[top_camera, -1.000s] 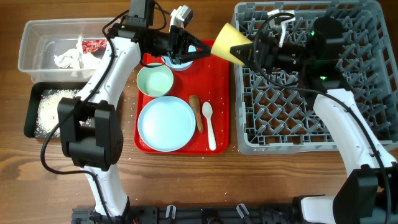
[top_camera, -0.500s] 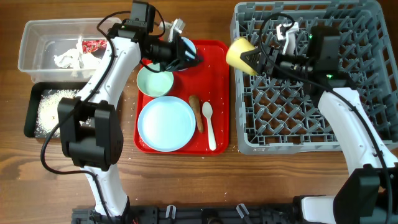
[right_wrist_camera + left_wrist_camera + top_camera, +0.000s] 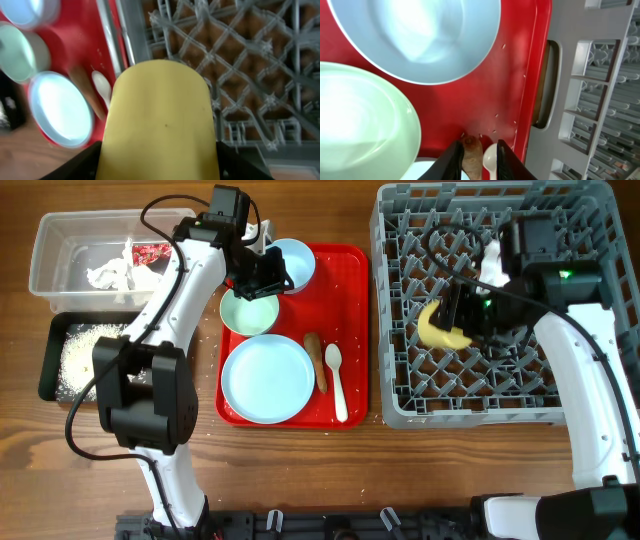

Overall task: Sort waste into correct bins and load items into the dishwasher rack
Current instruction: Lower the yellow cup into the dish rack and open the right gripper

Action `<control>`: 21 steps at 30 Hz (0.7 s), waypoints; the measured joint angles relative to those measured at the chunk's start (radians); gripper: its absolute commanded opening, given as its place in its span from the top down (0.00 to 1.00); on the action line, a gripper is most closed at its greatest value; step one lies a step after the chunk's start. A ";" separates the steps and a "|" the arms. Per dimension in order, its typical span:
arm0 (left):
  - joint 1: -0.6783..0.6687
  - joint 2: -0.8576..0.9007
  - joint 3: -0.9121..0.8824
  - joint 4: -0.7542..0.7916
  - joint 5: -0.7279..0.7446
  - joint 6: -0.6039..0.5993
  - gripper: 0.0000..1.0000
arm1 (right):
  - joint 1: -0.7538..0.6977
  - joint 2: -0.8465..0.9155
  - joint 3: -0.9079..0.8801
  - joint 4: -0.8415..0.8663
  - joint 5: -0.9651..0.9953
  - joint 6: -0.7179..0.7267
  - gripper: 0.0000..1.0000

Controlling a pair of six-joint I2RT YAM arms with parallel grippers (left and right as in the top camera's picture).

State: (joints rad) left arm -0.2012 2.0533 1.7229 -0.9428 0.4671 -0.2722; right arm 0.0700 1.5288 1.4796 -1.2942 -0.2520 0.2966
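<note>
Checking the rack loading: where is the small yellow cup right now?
In the overhead view, the yellow cup is on the right, held by the right gripper over the left part of the grey rack, right of the red tray.

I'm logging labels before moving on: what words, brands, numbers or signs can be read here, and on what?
No text can be read in any view.
The red printed wrapper in the clear tub: printing shows, too small and blurred to read.
The yellow cup, the dishwasher rack: no markings visible.
</note>
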 measured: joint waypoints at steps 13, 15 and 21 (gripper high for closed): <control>0.000 0.000 0.000 -0.016 -0.019 0.000 0.77 | 0.086 0.132 -0.133 -0.091 0.040 -0.042 0.36; 0.000 0.000 0.000 -0.016 -0.024 0.000 0.77 | 0.086 0.151 -0.151 -0.088 0.040 -0.042 0.31; 0.000 0.000 0.000 -0.016 -0.026 0.000 0.75 | 0.086 0.157 -0.152 -0.048 0.045 -0.053 0.00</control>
State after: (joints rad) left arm -0.2012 2.0533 1.7229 -0.9588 0.4416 -0.2722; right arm 0.1558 1.6859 1.3277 -1.3426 -0.2073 0.2436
